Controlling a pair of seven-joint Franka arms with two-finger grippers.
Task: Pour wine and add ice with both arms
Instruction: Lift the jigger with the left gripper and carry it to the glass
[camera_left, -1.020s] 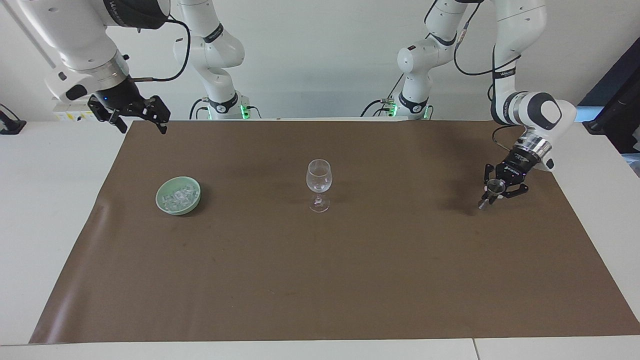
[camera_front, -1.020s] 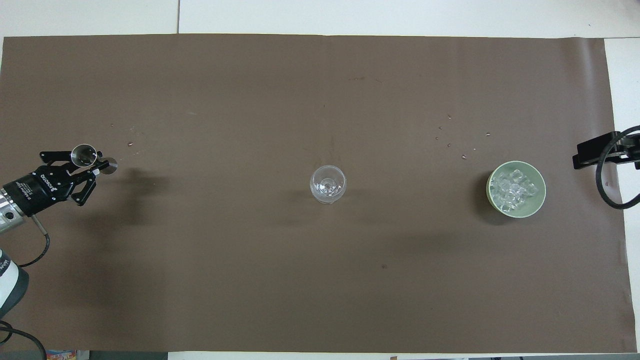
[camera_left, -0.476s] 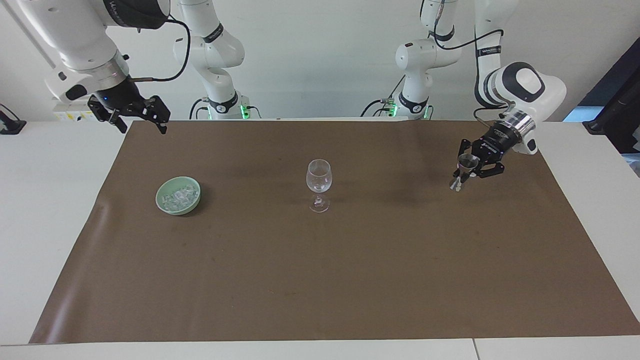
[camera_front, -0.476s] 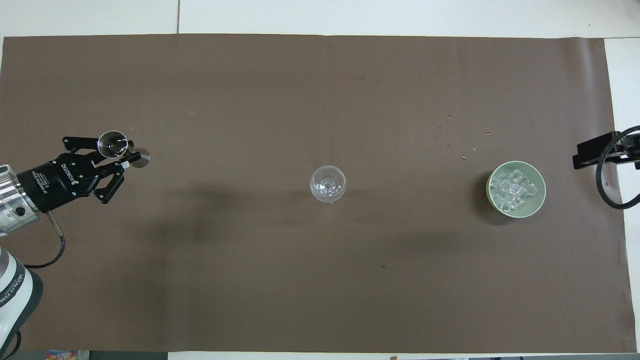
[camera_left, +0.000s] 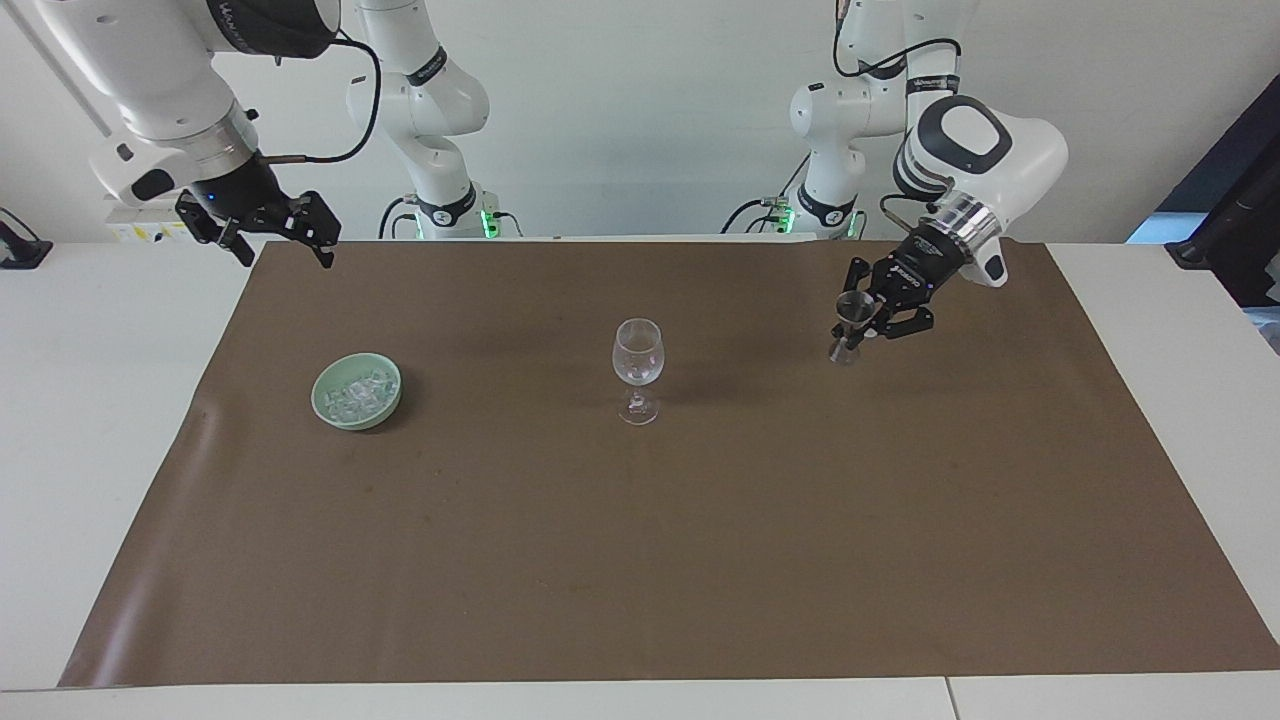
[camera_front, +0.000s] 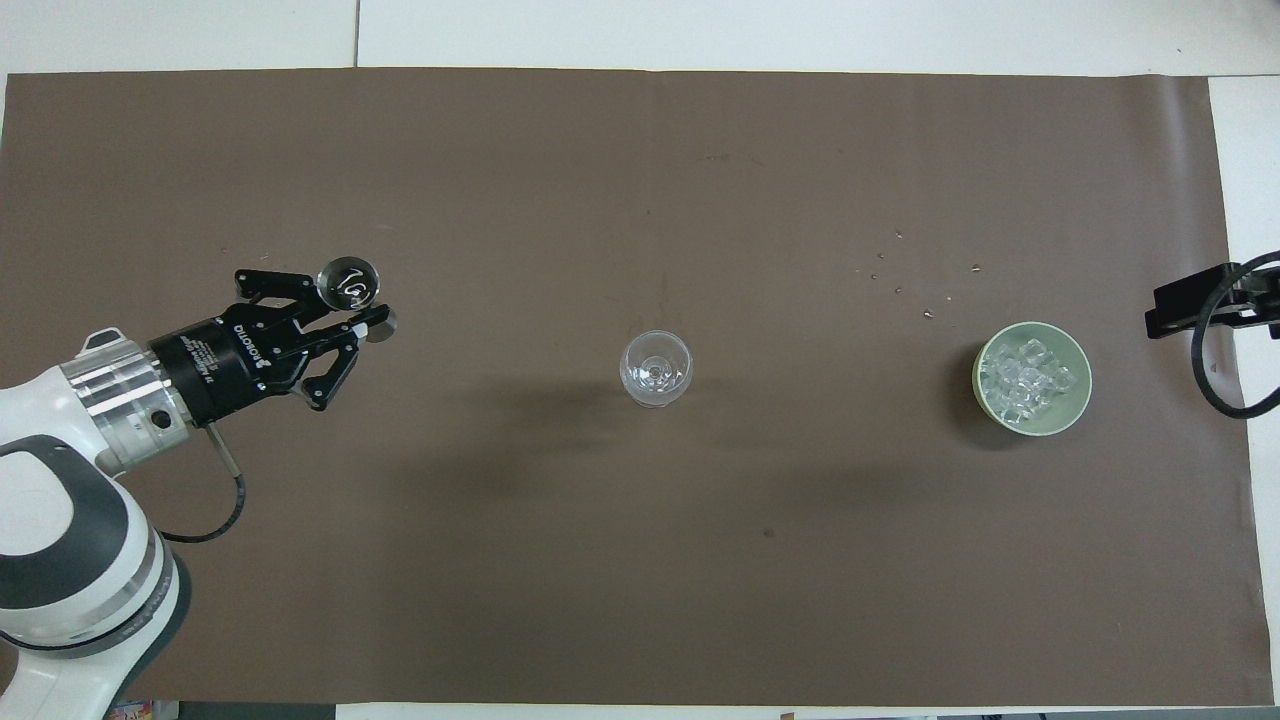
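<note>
A clear, empty wine glass (camera_left: 637, 365) stands at the middle of the brown mat; it also shows in the overhead view (camera_front: 655, 368). A pale green bowl (camera_left: 360, 421) (camera_front: 1086, 385) holds the heap of ice (camera_left: 357, 390) (camera_front: 1024, 380) toward the right arm's end. My left gripper (camera_left: 854, 320) (camera_front: 352, 308) is shut on a small metal jigger (camera_left: 845, 347) (camera_front: 349, 285), held tilted in the air over the mat between the left arm's end and the glass. My right gripper (camera_left: 272, 232) (camera_front: 1188, 305) hangs open and empty over the mat's edge near the bowl, waiting.
The brown mat (camera_left: 700, 560) (camera_front: 640, 600) covers most of the white table. A few small specks or drops (camera_front: 900, 265) lie on the mat a little farther from the robots than the bowl.
My left gripper has carried the jigger up from low at the left arm's end and along toward the wine glass. The right arm, glass and bowl have not moved.
</note>
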